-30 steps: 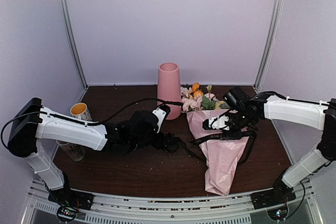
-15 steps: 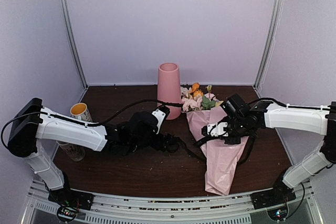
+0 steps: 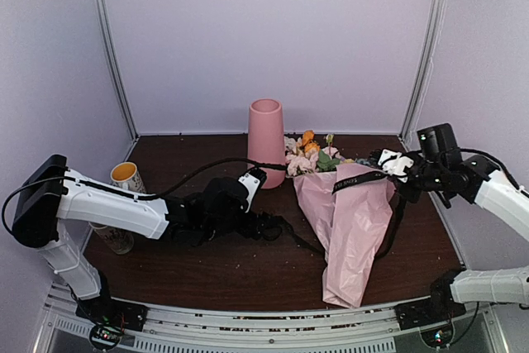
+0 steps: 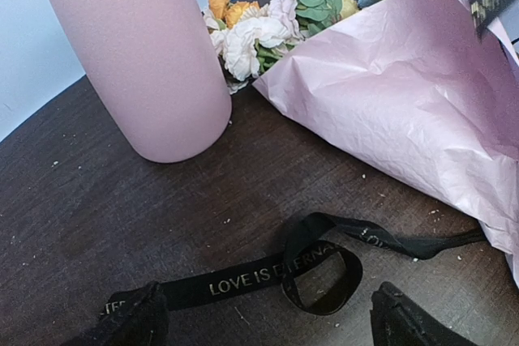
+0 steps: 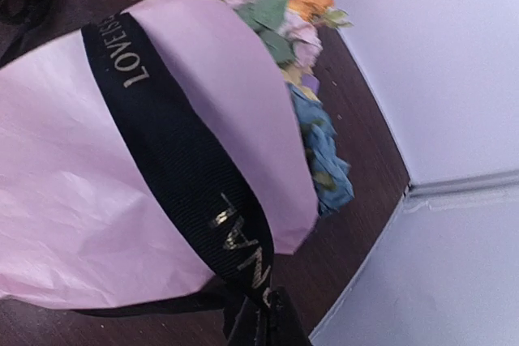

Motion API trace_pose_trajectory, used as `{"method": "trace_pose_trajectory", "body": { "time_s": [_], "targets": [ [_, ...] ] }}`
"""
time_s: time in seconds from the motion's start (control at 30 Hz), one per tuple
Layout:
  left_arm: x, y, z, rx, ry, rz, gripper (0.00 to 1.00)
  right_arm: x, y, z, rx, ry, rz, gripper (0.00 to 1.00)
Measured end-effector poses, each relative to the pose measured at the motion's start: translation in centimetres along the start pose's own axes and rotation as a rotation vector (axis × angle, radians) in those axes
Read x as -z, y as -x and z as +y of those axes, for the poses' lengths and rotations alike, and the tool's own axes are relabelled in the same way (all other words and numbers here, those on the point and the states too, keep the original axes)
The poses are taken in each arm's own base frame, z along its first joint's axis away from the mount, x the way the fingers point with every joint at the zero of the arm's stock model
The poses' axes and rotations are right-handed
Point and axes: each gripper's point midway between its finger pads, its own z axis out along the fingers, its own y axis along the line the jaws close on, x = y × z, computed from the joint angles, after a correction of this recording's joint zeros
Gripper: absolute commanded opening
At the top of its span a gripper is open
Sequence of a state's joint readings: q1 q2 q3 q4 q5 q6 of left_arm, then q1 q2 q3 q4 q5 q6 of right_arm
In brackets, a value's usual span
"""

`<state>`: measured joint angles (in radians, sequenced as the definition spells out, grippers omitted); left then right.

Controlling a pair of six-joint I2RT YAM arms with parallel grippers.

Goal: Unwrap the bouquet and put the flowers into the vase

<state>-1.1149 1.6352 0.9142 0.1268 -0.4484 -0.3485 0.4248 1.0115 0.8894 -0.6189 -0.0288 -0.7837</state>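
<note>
Right gripper (image 3: 387, 163) is clamped tight on the black ribbon (image 5: 174, 160). The band runs taut from its fingertips across the top of the pink tissue wrap (image 4: 405, 103), so the step in hand looks like pulling the ribbon off the bouquet (image 3: 347, 229). Left gripper (image 4: 268, 322) hangs low over the table (image 4: 97, 216) w/ jaws wide, holding nothing. A slack loop of the same ribbon lies on the wood btwn its fingers.

To do it well: pull along the band, away from the bundle & slightly up, not across it. That way the ribbon prob. slides off w/o dragging the whole bunch or tearing the paper. If the bundle starts to shift, the left gripper likely needs to pin the wrap or lift the slack loop clear. Any knot left under the wrap: can't tell.

Bouquet lies flat, to the left of the right gripper's fingers and ahead-right of the left gripper. Long axis runs approx front-to-back. The flowers (image 4: 243, 34) point to the back, heads just beside the vase (image 4: 138, 46), which stands upright straight ahead of the left gripper. The tapered paper tail points to the near edge.
</note>
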Motion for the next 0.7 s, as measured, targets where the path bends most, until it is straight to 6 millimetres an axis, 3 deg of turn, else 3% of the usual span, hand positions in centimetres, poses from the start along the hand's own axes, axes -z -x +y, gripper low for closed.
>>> {"method": "trace_pose_trajectory", "body": {
  "time_s": [0.07, 0.17, 0.4, 0.43, 0.47, 0.6, 0.7],
  "targets": [
    [0.0, 0.0, 0.0, 0.000, -0.002, 0.000, 0.89, 1.3, -2.8, -2.2, -0.100, -0.076, 0.020, 0.00],
    [-0.2, -0.2, -0.3, -0.003, -0.013, 0.004, 0.89, 2.4, -7.7, -3.7, -0.239, -0.163, 0.090, 0.00],
    [-1.7, -0.8, -2.4, -0.050, -0.093, 0.039, 0.88, 2.8, -18.2, -1.8, -0.500, -0.269, 0.305, 0.00],
    [-1.8, -0.7, -2.8, -0.057, -0.110, 0.042, 0.88, 2.8, -19.7, -1.3, -0.539, -0.275, 0.345, 0.05],
    [-2.0, -0.6, -3.4, -0.065, -0.133, 0.046, 0.88, 2.8, -20.6, -1.0, -0.570, -0.279, 0.374, 0.23],
    [-2.8, 1.1, -5.4, -0.093, -0.205, 0.034, 0.86, 3.6, -23.4, -0.7, -0.701, -0.288, 0.474, 0.64],
    [-3.4, 2.1, -6.7, -0.108, -0.248, 0.024, 0.82, 4.7, -22.4, -1.5, -0.740, -0.287, 0.443, 0.74]
  ]
}}
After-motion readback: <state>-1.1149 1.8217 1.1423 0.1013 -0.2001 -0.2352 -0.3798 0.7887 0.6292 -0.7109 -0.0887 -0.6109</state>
